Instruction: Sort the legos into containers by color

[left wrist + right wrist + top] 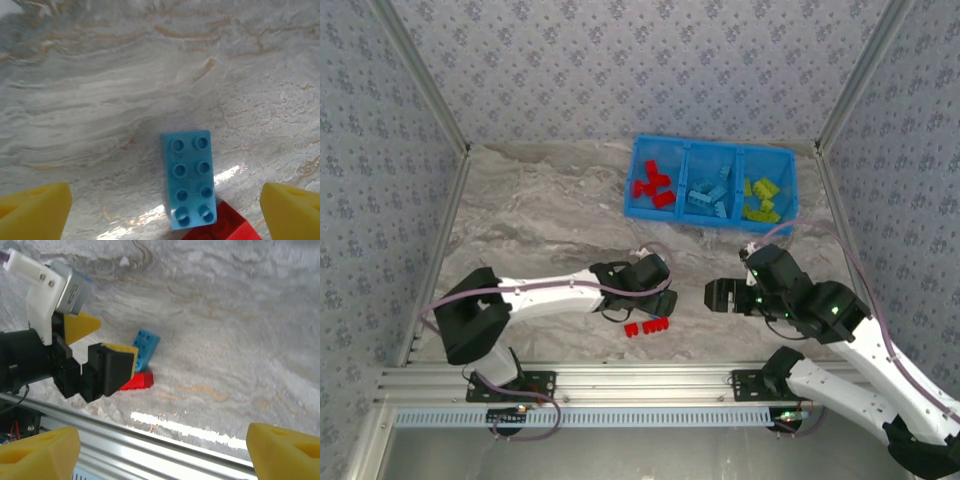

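On the marble table (540, 210), at its far edge, there was one blue tray (711, 148) with three compartments side by side. The left one held roughly five red bricks (653, 186), the middle about four light blue bricks (708, 196), and the right about four yellow-green bricks (760, 198); exact counts were hard to make out.

There were two arms. The left gripper (162, 212) hung low over the table with its fingers wide apart and nothing in them. The right gripper (160, 450) was also spread apart and empty, just right of the left one.

One loose light blue brick (189, 177) lay flat, studs up, between the left fingertips (35, 210). Its near end touched a loose red brick (225, 227). In the top view, small red pieces (646, 326) sat by the near edge, just in front of the left gripper; I couldn't tell how many.
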`<state>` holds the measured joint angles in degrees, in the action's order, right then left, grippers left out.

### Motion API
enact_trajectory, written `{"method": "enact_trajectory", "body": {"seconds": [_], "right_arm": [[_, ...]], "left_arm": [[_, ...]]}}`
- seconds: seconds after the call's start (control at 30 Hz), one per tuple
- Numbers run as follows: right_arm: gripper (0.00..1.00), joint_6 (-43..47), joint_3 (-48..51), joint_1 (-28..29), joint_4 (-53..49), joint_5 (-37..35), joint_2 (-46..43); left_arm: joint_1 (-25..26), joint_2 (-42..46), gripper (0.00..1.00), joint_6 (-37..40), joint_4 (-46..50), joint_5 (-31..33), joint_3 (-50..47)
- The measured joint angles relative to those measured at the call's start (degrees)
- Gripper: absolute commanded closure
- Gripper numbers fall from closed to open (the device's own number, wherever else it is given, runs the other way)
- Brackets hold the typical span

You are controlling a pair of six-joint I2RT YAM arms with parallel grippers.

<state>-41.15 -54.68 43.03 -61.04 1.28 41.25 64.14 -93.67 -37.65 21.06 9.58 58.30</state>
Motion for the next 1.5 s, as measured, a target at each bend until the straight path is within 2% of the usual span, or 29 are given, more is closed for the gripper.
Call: {"method": "enact_trajectory", "body": {"seconds": [0.07, 0.43, 0.6, 0.7, 0.9, 1.1, 1.27, 1.4, 1.5], "right_arm": [[0.09, -0.76, 0.72, 0.04, -0.63, 0.72, 0.09], [0.08, -1.53, 1.62, 0.33, -0.57, 2.34, 3.17], [0.07, -1.53, 2.19, 0.76, -0.46, 2.69, 3.32], [0.08, -1.53, 2.69, 0.79, -0.42, 2.69, 3.3], [0.07, -1.81, 2.84, 0.81, 1.22, 1.36, 0.42], [0.05, -3.13, 1.18, 0.79, 1.38, -7.1, -5.66], [0.05, -4.42, 1.01, 0.79, 1.51, -10.75, -6.75], [0.05, -5.22, 1.03, 0.81, 1.49, -11.69, -6.91], [0.05, -6.01, 1.18, 0.85, 1.42, -12.24, -8.11]], "left_arm": [[0.87, -2.71, 0.12, -0.28, 0.15, -0.31, 1.95], [1.99, -10.08, 0.58, -3.48, 0.02, -0.17, 3.91], [1.99, -11.06, 0.72, -4.07, 0.11, 0.09, 4.92], [1.99, -11.02, 0.76, -4.02, -0.2, 0.44, 5.05], [1.84, -7.78, 0.79, -0.35, -1.38, 3.72, 7.13], [-1.44, -10.19, 0.8, 8.5, -5.99, 6.6, 23.8], [-6.14, -21.31, 0.78, 17.11, -15.5, 8.09, 38.86], [-8.94, -33.73, 0.75, 21.75, -17.55, 9.75, 52.09], [-10.4, -42.84, 0.57, 23.89, -16.83, 11.04, 63.34]]}}
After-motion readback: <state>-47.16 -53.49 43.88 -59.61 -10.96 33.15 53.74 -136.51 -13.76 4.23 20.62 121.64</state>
